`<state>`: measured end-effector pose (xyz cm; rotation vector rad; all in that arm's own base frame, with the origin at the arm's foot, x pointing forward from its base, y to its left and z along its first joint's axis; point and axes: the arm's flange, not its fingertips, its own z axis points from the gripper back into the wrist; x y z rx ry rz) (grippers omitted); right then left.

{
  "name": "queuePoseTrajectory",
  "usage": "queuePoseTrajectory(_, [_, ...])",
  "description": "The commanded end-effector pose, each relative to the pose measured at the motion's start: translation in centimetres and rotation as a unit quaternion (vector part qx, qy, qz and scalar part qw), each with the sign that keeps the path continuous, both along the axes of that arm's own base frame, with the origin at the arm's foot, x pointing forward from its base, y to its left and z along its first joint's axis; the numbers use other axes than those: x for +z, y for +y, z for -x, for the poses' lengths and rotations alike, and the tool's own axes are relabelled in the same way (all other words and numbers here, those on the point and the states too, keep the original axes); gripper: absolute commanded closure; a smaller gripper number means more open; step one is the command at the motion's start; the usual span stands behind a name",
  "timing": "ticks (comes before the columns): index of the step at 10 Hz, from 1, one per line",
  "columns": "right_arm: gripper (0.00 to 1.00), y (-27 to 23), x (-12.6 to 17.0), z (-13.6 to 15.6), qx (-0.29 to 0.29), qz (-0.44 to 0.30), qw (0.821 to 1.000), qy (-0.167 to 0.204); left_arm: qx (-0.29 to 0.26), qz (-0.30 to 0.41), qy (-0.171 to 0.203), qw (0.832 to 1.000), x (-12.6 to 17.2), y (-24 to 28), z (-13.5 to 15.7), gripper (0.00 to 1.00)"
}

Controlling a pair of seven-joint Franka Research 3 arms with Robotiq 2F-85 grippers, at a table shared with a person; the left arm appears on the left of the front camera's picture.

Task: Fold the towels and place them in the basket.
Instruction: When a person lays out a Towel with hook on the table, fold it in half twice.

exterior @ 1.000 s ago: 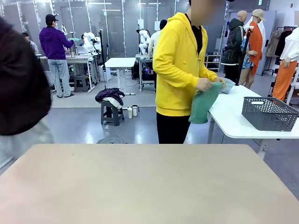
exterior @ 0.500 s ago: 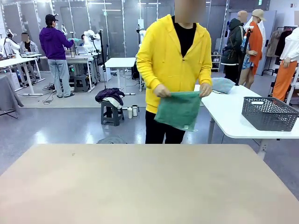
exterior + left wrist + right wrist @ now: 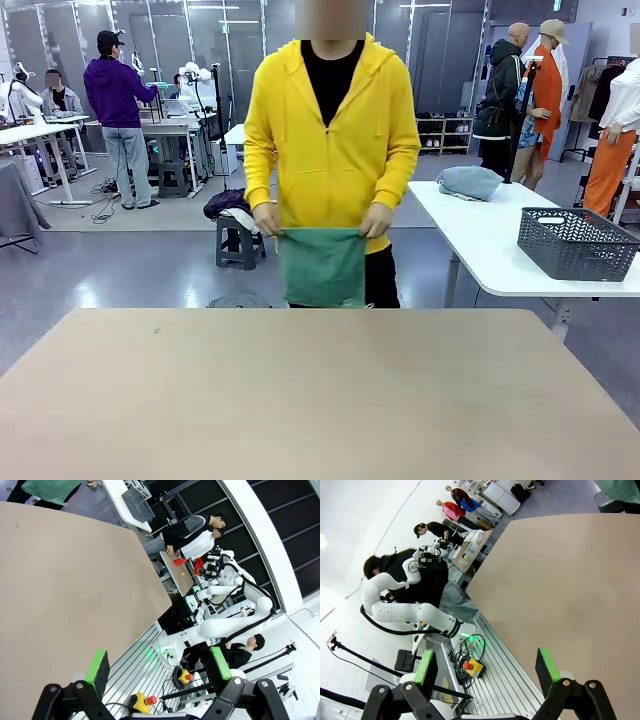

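The person (image 3: pixel 330 130) has stepped from the white side table (image 3: pixel 480 245) to the far edge of the beige counter (image 3: pixel 320 400), with the mint-green terry towel (image 3: pixel 322 265) hanging from both hands (image 3: pixel 267 218). The left end effector (image 3: pixel 159 664) and right end effector (image 3: pixel 486 665) stand released and empty, well apart from it.

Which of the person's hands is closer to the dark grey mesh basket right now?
The person's left hand, gripping the mint-green terry towel at its corner on the side of the dark grey plastic basket; the person's right hand grips the far corner.
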<state>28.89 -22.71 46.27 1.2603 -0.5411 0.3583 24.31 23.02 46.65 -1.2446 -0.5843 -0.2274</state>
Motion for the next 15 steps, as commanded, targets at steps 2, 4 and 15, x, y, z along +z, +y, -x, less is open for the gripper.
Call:
queuePoseTrajectory(2, [0.00, 0.03, -0.05, -0.10, 0.001, -0.007, 1.000, -0.011, -0.007, 0.004, -0.013, 1.000, -0.13, 0.17, 0.01, 0.00])
queuePoseTrajectory(4, [0.00, 0.03, -0.05, -0.10, 0.001, -0.007, 1.000, -0.011, -0.007, 0.004, -0.013, 1.000, -0.13, 0.17, 0.01, 0.00])
queuePoseTrajectory(15, [0.00, 0.03, -0.05, -0.10, 0.001, -0.007, 1.000, -0.011, -0.007, 0.004, -0.013, 1.000, -0.13, 0.17, 0.01, 0.00])
